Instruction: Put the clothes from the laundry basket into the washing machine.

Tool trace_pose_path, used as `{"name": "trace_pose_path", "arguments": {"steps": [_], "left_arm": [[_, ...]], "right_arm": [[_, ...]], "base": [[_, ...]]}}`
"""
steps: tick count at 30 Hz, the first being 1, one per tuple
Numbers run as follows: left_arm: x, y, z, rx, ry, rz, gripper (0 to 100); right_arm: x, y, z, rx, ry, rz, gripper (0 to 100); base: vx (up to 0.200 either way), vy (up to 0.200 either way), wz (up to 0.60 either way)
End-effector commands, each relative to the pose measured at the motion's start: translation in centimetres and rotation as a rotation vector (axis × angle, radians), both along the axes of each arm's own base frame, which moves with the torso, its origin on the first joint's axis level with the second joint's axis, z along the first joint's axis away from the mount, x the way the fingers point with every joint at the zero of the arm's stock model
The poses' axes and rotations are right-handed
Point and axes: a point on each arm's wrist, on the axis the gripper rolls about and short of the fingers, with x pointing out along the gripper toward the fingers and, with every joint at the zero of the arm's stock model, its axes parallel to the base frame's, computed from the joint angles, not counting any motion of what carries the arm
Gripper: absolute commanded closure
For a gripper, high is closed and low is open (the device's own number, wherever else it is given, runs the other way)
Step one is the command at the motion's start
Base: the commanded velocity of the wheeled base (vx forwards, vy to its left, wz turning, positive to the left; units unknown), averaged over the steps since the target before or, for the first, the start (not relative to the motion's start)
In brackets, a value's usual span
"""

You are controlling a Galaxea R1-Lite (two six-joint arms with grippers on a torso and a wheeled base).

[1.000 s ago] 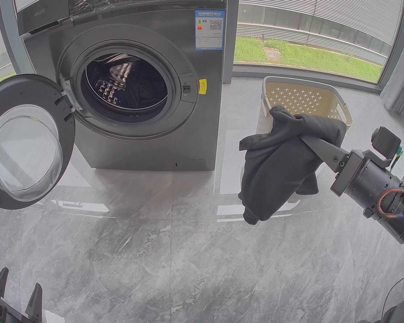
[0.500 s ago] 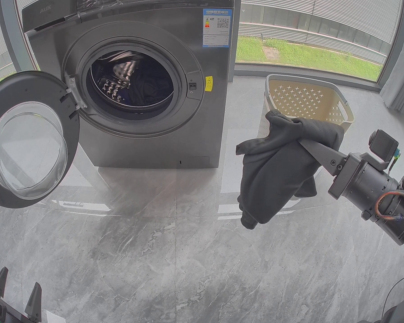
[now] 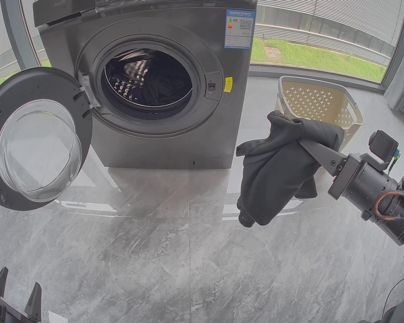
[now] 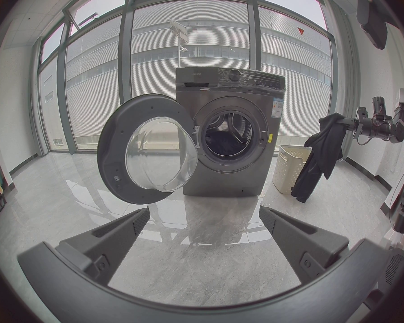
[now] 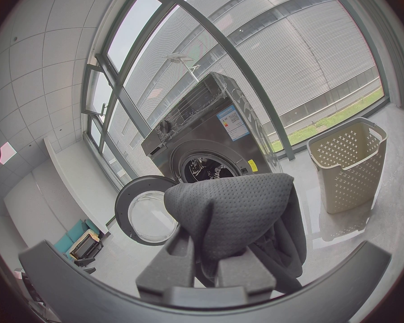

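Dark grey cloth (image 3: 274, 171) is seen at 3 o'clock in the head view, pinched at its upper fold by the right claw (image 3: 306, 145) and hung clear of the floor (image 3: 166, 256). The basket (image 3: 321, 102) is set just behind it at 2 o'clock. The washer (image 3: 166, 149) is placed at 12 o'clock with its door (image 3: 36, 140) swung wide at 9 o'clock, and dark laundry (image 3: 166, 86) is seen in the drum (image 3: 121, 81). The left claw (image 3: 15, 292) is held at 7 o'clock, fingers spread.

In the left wrist view, the left claw (image 4: 204, 211) is shown spread above the floor (image 4: 202, 247). The washer (image 4: 231, 176) is faced, with the door (image 4: 116, 158) open. The basket (image 4: 292, 167) is set just beside the washer, and the cloth (image 4: 321, 158) is hung from the right claw (image 4: 345, 122) near the basket.

In the right wrist view, the right claw (image 5: 206, 247) is pressed onto the cloth (image 5: 233, 211), which is draped over its fingers. The washer (image 5: 202, 131), the door (image 5: 123, 211) and the basket (image 5: 350, 171) are seen beyond.
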Motion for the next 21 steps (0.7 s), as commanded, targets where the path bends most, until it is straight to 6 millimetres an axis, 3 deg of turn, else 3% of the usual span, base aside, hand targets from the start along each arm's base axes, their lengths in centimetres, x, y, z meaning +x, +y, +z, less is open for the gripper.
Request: {"name": "trace_pose_path", "arguments": {"steps": [1,8,14,21], "left_arm": [[0.02,0.00,-0.51,-0.004,0.003,0.000,0],[0.02,0.00,-0.51,-0.001,0.003,0.000,0],[0.02,-0.01,-0.51,0.000,0.003,-0.002,0],[0.02,0.00,-0.51,0.000,0.003,0.000,0]], "right_arm": [[0.02,0.03,-0.06,-0.002,0.003,0.001,100],[0.04,0.05,-0.13,-0.004,0.005,0.001,100],[0.15,0.14,-0.37,-0.011,0.011,0.000,100],[0.13,0.12,-0.45,-0.013,0.013,0.002,100]], "base": [[0.200,0.000,0.00],[0.200,0.000,0.00],[0.000,0.000,0.00],[0.000,0.200,0.00]]}}
